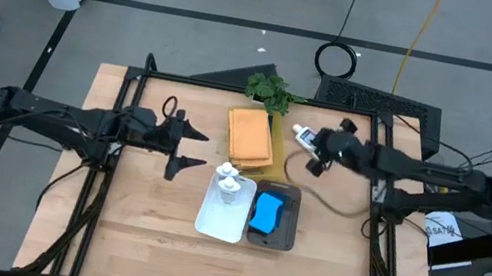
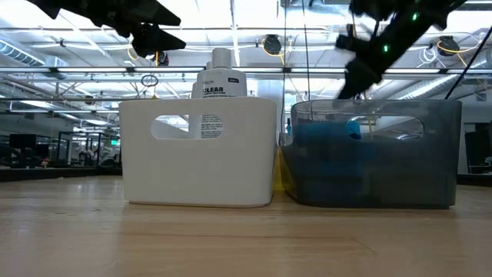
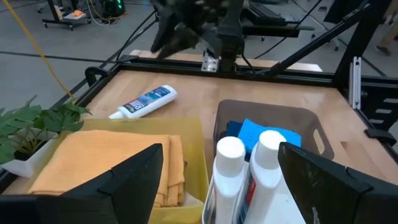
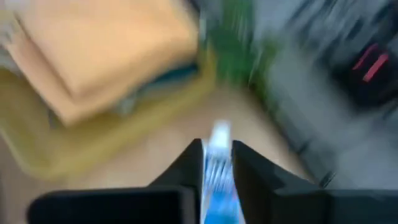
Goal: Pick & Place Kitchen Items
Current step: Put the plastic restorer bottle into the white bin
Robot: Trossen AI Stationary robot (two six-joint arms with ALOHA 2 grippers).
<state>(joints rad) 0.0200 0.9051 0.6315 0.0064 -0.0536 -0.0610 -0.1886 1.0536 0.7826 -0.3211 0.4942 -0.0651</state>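
Two capped bottles (image 1: 230,182) stand in the white bin (image 1: 211,218); right gripper (image 1: 310,140) is empty above a third bottle (image 1: 303,133); left gripper (image 1: 195,148) gapes empty.

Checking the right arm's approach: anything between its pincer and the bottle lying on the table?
Nothing visible. The right pincer is well above the lying bottle, whose body shows between its fingers in the right wrist view.

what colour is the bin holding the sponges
Dark grey bin; blue sponges inside, clearest in the high view.
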